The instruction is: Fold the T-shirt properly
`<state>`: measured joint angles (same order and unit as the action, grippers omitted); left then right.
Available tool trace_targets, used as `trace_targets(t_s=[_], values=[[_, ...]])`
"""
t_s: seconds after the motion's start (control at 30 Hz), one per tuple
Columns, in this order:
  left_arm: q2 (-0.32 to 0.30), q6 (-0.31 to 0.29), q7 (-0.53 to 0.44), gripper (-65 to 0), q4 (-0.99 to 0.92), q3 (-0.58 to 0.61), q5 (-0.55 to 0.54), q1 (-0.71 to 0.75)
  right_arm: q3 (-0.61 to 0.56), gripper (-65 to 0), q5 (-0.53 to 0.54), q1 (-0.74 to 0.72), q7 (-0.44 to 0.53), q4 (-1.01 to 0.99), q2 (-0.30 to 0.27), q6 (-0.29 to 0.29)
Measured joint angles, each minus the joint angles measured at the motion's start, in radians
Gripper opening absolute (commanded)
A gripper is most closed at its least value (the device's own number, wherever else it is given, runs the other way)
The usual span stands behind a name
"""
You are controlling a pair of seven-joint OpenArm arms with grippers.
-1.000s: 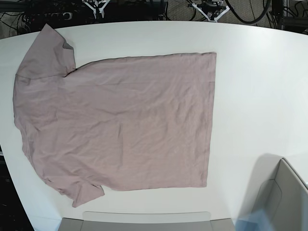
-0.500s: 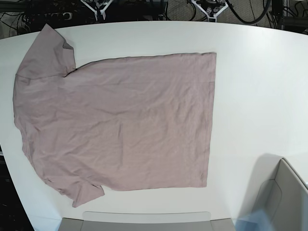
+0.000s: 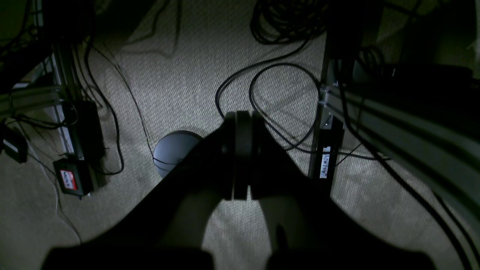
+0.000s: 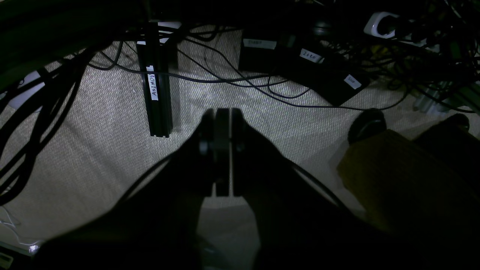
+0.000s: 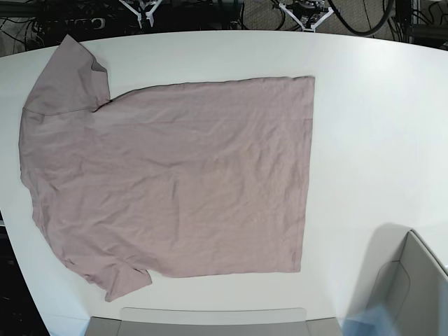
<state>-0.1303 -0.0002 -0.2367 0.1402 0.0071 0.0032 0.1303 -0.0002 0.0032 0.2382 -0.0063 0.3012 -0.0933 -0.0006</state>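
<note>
The pink-mauve T-shirt (image 5: 168,178) lies spread flat on the white table (image 5: 371,126) in the base view, neck end at the left, hem at the right, both sleeves out. My left gripper (image 3: 240,157) shows in the left wrist view and at the top edge of the base view, shut and empty, hanging over the carpeted floor. My right gripper (image 4: 222,157) shows in the right wrist view and at the top edge of the base view, shut and empty, also above the floor. Neither gripper is over the table, and the shirt is out of both wrist views.
A grey box (image 5: 413,287) stands at the table's front right corner. A grey ledge (image 5: 210,322) lies along the front edge. Cables and frame legs (image 4: 157,97) cover the floor below. A dark round object (image 3: 174,150) sits on the carpet.
</note>
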Motion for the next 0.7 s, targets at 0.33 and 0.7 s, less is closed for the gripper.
trace_targets(t_s=[0.33, 0.7], values=[[0.0, -0.003, 0.003, -64.9, 0.1, -0.002, -0.003, 0.087, 0.0, -64.7, -0.002, 0.081, 0.003, 0.083, -0.006, 0.0], [-0.031, -0.003, 0.016, -65.0, 0.457, -0.029, -0.003, 0.361, -0.005, -64.7, -0.002, 0.35, -0.001, 0.492, -0.093, 0.004]])
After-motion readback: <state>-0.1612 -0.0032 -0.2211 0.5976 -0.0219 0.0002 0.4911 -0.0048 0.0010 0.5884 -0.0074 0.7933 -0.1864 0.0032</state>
